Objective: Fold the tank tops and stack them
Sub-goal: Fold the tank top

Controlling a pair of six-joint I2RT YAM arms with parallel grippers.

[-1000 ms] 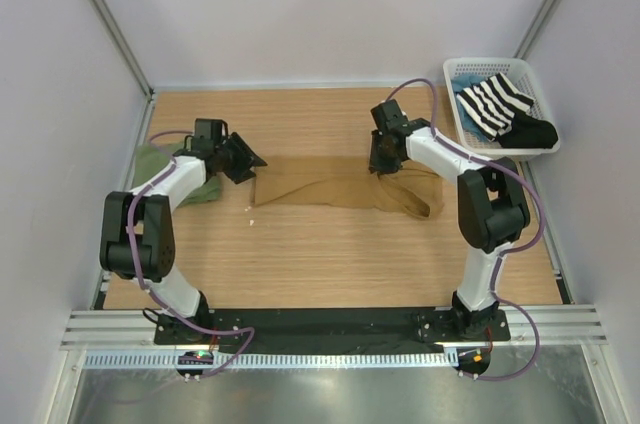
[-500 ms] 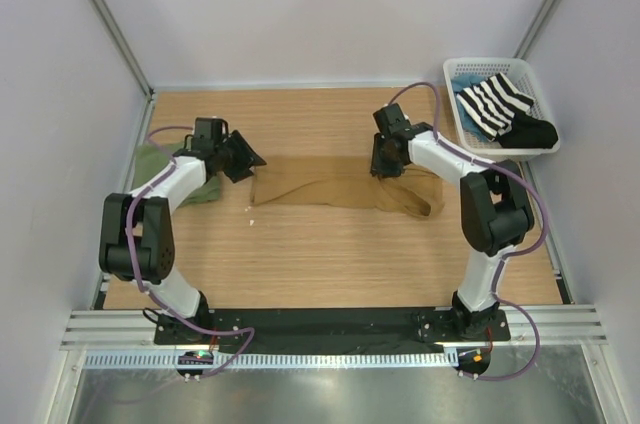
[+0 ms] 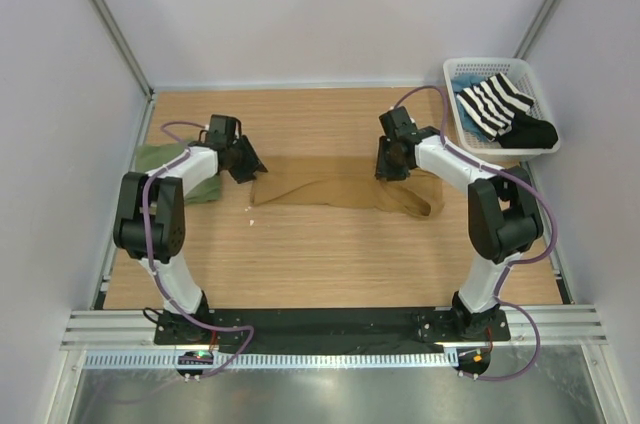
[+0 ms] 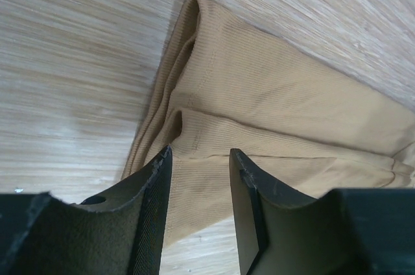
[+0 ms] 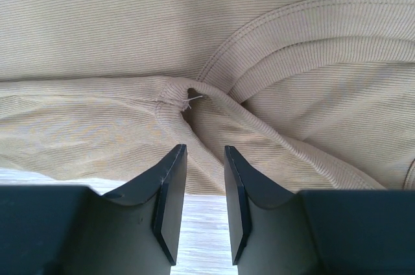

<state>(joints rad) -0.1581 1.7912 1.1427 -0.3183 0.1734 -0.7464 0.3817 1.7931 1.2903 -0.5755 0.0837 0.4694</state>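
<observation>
We see the left gripper [image 4: 200,155] and right gripper [image 5: 204,152] reached forward, tipped down, jaws slightly spread over opposite ends of the tan top [image 3: 320,189].

— Where is the tan-brown ribbed cloth tank top [image 3: 340,191] lying?
— Across the middle of the wooden table [image 3: 300,254]; the olive green cloth tank top [image 3: 155,159] is lying left of it, at the table's edge.
— And the white plastic basket [image 3: 487,62]?
— Sitting far right, holding the black-and-white striped garment [image 3: 495,104] and, nearer, the black garment [image 3: 535,132].
</observation>
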